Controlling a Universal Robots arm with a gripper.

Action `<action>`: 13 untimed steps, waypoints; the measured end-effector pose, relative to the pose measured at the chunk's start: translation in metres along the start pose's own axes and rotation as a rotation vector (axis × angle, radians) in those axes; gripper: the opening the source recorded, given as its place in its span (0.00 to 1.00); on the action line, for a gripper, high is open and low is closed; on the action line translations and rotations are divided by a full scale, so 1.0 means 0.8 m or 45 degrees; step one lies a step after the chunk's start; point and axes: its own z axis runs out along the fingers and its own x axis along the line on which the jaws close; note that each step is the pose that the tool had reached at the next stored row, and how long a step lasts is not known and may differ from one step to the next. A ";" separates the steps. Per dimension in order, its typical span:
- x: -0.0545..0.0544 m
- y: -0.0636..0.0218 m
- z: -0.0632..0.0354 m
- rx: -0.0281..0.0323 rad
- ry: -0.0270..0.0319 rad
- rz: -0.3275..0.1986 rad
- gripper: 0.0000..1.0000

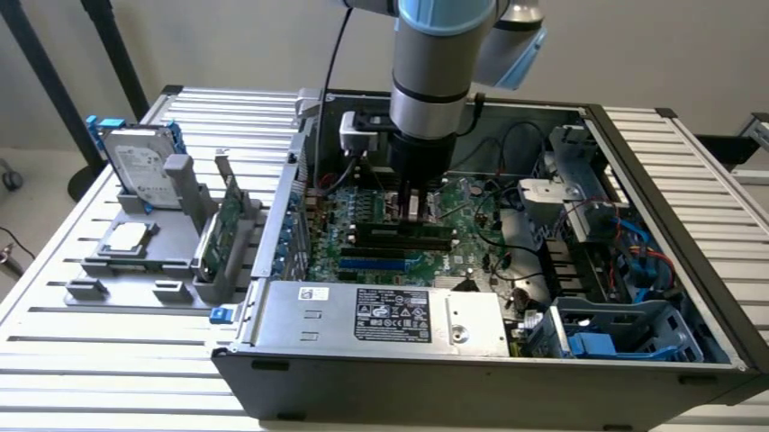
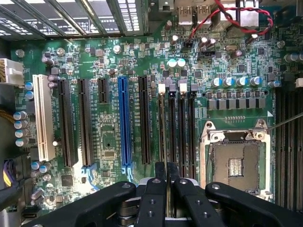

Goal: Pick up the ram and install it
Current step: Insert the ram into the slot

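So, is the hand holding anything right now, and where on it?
The ram, pinched across its thin upper edge by the hand, at the motherboard's memory slots.

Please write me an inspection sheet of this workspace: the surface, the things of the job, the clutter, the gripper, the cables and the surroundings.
Surface: slatted metal table, carrying an open computer case.
Job's things: ram standing on edge in a memory slot of the motherboard, between the gripper's fingers.
Clutter: grey parts holder with a hard drive, a processor chip and an expansion card.
Gripper: gripper shut on the ram.
Cables: red and black wires near the board's edge.
Surroundings: plain wall.
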 end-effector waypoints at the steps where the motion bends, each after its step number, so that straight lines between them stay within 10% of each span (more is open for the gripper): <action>1: 0.000 0.000 0.000 0.0000 0.0001 0.000 0.14; 13: 0.000 0.000 0.004 0.0001 0.0001 0.003 0.14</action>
